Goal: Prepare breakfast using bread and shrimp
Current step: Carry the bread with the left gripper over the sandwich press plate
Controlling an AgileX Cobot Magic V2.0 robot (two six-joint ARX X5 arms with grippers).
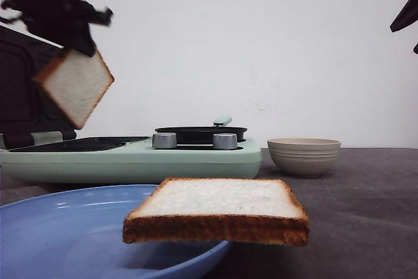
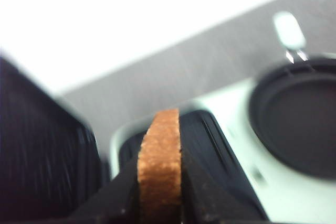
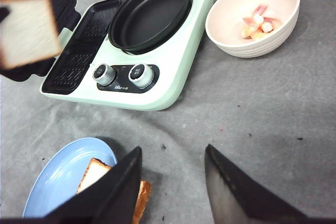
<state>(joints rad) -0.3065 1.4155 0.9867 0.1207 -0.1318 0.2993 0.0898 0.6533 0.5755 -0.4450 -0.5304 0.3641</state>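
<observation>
front view: one bread slice is held aloft, clamped in the left gripper above the grill plate, while the second slice lies unmoved on the blue plate, the shrimp are untouched and the right gripper is kept spread, empty.

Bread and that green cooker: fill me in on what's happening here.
The left gripper is shut on one bread slice, held tilted in the air above the open grill plate of the green cooker. The second slice lies on the blue plate, hanging over its rim. The right gripper is open and empty above the table. Shrimp wait in the beige bowl.
</observation>
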